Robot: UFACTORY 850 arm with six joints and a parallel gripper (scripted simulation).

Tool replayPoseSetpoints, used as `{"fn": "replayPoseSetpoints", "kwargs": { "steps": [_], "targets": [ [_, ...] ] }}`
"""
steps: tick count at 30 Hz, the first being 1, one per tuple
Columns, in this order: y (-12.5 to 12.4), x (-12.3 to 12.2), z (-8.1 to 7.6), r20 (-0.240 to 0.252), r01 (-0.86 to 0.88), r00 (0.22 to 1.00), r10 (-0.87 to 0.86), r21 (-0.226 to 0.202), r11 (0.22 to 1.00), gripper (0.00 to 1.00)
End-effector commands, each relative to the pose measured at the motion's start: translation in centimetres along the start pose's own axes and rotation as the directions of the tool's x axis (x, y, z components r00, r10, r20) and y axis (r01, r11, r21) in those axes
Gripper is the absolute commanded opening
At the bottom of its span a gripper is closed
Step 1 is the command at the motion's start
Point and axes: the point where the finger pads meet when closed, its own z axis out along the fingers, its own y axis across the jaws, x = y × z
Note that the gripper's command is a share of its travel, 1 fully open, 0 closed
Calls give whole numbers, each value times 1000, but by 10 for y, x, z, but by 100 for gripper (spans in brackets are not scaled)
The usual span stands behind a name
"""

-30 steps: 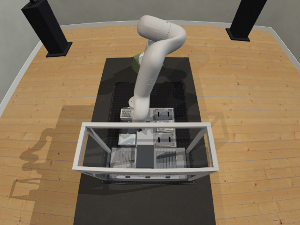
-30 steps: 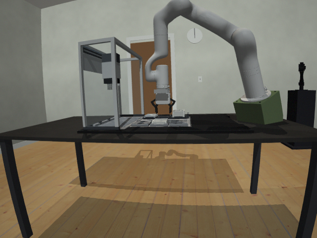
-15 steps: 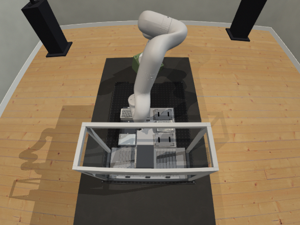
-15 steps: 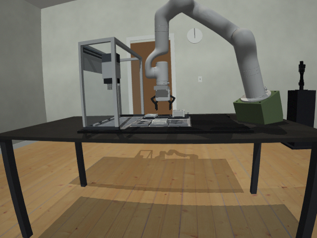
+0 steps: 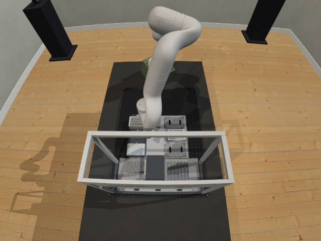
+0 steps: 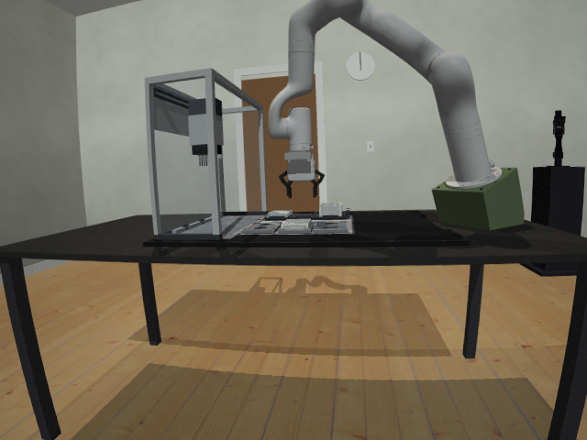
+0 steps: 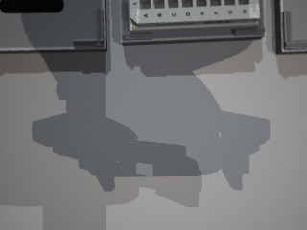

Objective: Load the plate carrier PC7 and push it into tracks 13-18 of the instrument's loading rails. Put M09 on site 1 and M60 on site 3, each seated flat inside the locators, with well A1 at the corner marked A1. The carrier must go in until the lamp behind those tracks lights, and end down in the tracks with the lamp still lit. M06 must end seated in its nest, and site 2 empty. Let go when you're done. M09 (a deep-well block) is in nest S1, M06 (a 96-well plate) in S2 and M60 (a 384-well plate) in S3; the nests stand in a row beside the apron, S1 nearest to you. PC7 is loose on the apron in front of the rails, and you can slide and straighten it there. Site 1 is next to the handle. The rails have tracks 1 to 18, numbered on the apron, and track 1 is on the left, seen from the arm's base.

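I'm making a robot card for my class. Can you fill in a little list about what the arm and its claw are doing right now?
arm: light grey jointed arm on a green angled block base
claw: black two-fingered claw, open, holding nothing
claw position: hanging above the plates, touching none
below the claw: pale grey apron
nearby: white lettered well plate
instrument: grey open-frame box on the black table
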Motion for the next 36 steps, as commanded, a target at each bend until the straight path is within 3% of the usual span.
{"fn": "replayPoseSetpoints", "kwargs": {
  "steps": [1, 17, 28, 36],
  "targets": [
    [1, 0, -10, 1, 0, 1000, 0, 0, 1000, 100],
    [1, 0, -33, 1, 0, 1000, 0, 0, 1000, 100],
    [1, 0, -33, 1, 0, 1000, 0, 0, 1000, 100],
    [1, -35, -34, 1, 0, 1000, 0, 0, 1000, 100]
  ]
}}
